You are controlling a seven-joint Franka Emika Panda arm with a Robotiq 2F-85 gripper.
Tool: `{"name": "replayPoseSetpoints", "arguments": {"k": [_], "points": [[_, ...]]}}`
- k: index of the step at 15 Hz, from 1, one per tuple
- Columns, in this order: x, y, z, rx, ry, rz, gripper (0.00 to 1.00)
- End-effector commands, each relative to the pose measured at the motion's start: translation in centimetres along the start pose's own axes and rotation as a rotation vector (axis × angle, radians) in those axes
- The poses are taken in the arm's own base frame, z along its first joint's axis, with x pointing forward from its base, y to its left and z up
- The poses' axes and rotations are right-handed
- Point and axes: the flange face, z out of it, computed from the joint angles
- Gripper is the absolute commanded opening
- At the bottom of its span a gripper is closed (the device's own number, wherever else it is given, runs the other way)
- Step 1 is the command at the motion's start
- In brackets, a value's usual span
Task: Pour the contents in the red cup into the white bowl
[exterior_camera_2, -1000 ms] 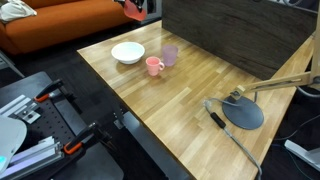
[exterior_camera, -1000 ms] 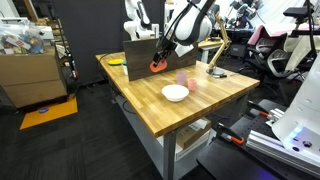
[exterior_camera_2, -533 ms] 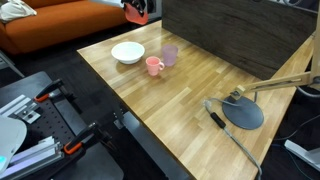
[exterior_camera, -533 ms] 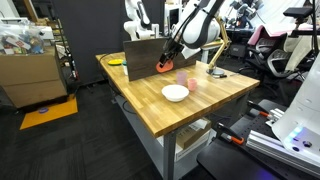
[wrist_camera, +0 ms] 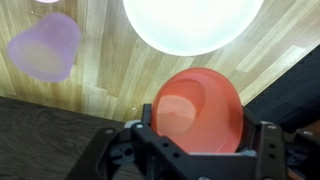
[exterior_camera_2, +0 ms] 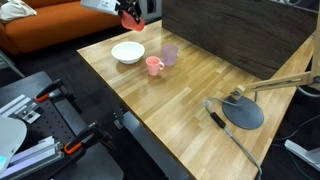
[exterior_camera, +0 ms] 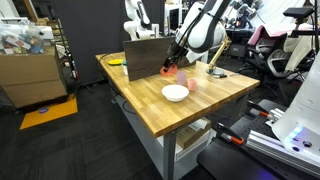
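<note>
The gripper (wrist_camera: 205, 140) is closed on the red cup (wrist_camera: 197, 108) and holds it in the air above the table (exterior_camera_2: 190, 100). In the wrist view the white bowl (wrist_camera: 192, 20) sits on the table just beyond the cup, with a lilac cup (wrist_camera: 45, 45) off to one side. In an exterior view a pink cup (exterior_camera_2: 154, 66) stands just beside the lilac one, near the bowl.

1. The arm (exterior_camera: 200, 22) arches over and reaches downward, bent at the elbow.
2. The gripper (exterior_camera_2: 130, 16) hangs in mid-air, tilted.
3. Its jaws clamp the red cup (wrist_camera: 198, 108) from both sides.
</note>
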Motion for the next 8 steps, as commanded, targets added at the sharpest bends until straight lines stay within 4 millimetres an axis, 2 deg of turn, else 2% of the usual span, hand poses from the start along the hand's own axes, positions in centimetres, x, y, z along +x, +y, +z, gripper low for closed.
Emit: {"name": "replayPoseSetpoints", "arguments": {"k": [1, 4, 5, 8], "points": [[-0.6, 0.2, 0.1, -0.007, 0.013, 0.017, 0.55], [-0.5, -0.7, 0.4, 0.012, 0.001, 0.007, 0.55], [-0.6, -0.4, 0.4, 0.006, -0.015, -0.002, 0.80], [-0.5, -1.0, 0.4, 0.013, -0.015, -0.002, 0.80]]}}
